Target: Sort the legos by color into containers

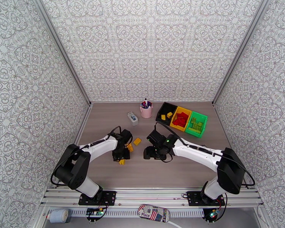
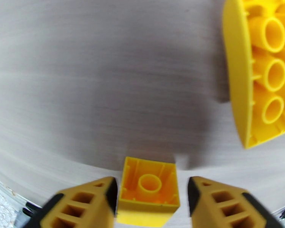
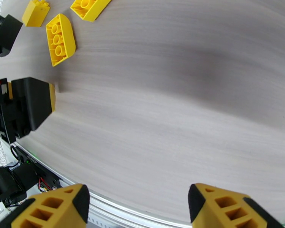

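Straddling a small yellow brick [image 2: 149, 194] with the left hand [image 2: 151, 184], low over the bench [image 1: 100, 126] and toward its near edge. Holding the jaws apart but close, with a thin sliver of gap on each side, so not pinching the brick yet. Facing it hollow side up and square between the fingers [image 2: 85, 204], so probably needing only a squeeze and a lift, no turning of the wrist. Leaving a longer yellow brick [image 2: 264, 69] just to the right of that hand, also hollow side up, with its long axis running away from the wrist. Leaving a second long brick [image 3: 91, 3] and a studded yellow cube [image 3: 35, 13] farther on, nearer the left arm than the right. Hanging the right hand [image 3: 138, 194] wide open over bare bench, gripping nothing. Aiming, most likely, for the black bin [image 1: 169, 108] at the back right, already holding yellow pieces [image 1: 166, 116] and joined in a row with a yellow bin [image 1: 177, 128] carrying red bricks [image 1: 180, 119] and a green bin [image 1: 202, 128]. Calling for a long reach rightward, past the right hand and its shorter path to the bins.
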Robot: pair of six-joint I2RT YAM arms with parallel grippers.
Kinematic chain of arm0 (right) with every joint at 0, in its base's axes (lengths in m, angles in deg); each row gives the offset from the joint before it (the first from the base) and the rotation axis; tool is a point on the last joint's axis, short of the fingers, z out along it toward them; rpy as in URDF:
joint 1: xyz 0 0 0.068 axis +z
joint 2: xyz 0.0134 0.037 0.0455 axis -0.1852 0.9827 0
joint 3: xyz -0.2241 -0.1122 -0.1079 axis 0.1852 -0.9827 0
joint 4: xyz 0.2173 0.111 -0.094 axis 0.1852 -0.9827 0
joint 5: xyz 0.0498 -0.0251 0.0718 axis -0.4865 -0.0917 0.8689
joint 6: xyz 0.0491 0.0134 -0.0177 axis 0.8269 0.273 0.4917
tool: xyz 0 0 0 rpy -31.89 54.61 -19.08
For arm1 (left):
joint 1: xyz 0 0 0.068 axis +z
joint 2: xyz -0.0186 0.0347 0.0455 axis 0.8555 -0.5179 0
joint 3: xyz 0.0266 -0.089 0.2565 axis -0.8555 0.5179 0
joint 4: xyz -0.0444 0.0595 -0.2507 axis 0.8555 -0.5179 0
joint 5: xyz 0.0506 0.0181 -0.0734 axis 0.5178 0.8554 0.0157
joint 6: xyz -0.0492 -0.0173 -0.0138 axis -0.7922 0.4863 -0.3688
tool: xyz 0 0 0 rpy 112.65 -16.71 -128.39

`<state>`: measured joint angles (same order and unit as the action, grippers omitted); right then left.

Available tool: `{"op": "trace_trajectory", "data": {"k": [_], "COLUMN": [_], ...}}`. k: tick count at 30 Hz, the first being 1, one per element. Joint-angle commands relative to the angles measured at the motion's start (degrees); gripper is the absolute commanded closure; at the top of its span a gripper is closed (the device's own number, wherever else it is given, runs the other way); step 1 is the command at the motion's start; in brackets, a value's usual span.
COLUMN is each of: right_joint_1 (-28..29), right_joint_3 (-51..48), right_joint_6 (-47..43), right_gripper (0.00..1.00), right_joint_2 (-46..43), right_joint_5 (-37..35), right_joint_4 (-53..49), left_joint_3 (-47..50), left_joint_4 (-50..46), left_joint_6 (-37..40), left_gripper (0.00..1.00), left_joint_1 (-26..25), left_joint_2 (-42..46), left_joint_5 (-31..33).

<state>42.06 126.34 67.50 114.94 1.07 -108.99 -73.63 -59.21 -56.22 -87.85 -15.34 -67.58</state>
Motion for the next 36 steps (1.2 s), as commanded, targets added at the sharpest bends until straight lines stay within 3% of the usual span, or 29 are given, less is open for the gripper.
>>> {"op": "trace_trajectory", "data": {"k": [1,6,10,19,26,31,36], "right_joint_1": [0.52,0.50,0.03,-8.13,-19.29,-24.34,-27.34], "right_joint_3": [-1.06,-0.90,-1.19,-4.79,-5.00,0.38,-1.10], "right_joint_6": [1.05,1.01,0.97,4.65,4.03,-1.16,-3.25], "right_gripper": [0.27,0.26,0.20,0.13,0.13,0.13,0.12], "right_joint_2": [-1.13,-1.35,-1.78,-7.14,-13.28,-16.25,-20.93], "right_joint_5": [-1.08,-0.56,2.57,13.17,11.87,-1.33,-5.98], "right_joint_4": [1.22,2.25,5.97,18.89,12.61,-5.49,-10.69], "left_joint_3": [-1.64,-1.60,-1.71,-5.80,-18.03,-22.20,-31.82], "left_joint_4": [-2.06,-2.20,-0.45,15.34,17.56,25.30,30.79], "left_joint_6": [-0.81,-0.82,-0.99,-4.83,-8.73,-19.26,-26.84], "left_gripper": [0.60,0.68,0.70,0.69,0.68,0.68,0.69], "left_joint_1": [-0.67,-1.16,-1.09,6.70,7.73,5.23,-0.05], "left_joint_2": [-1.02,-0.10,3.37,11.23,3.15,-3.97,-15.45], "left_joint_5": [1.70,0.29,-4.37,-29.10,-32.50,-29.42,-26.25]}}
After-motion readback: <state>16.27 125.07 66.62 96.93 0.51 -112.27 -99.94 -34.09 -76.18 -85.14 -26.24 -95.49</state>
